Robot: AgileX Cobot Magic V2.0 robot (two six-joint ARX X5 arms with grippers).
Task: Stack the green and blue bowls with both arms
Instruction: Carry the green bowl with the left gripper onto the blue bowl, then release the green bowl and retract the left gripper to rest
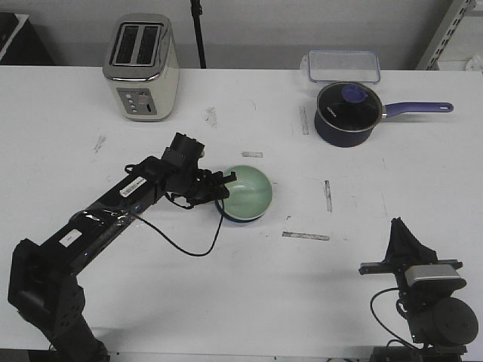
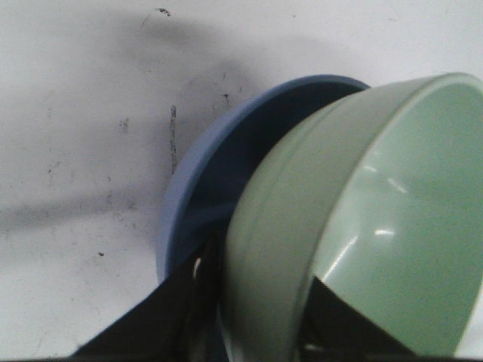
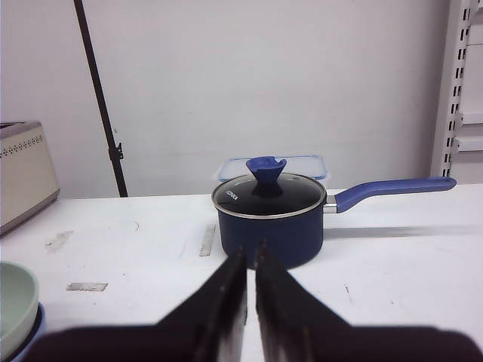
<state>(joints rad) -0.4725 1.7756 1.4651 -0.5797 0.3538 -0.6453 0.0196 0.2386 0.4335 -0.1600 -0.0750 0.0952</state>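
Note:
The pale green bowl (image 1: 249,192) lies tilted inside the blue bowl (image 1: 238,219) at the middle of the table. Only a dark strip of the blue one shows under it. My left gripper (image 1: 225,183) is part open around the green bowl's left rim. In the left wrist view the green bowl (image 2: 392,211) has its wall between the two black fingers of the left gripper (image 2: 260,268), with the blue bowl (image 2: 196,181) behind it. My right gripper (image 1: 398,223) stands at the front right, shut and holding nothing. The right wrist view shows the right gripper (image 3: 250,253) far from both bowls (image 3: 13,302).
A cream toaster (image 1: 141,68) stands at the back left. A dark navy saucepan (image 1: 346,113) with a lid and a purple handle is at the back right, and a clear lidded container (image 1: 343,66) lies behind it. Tape strips (image 1: 306,236) mark the white table.

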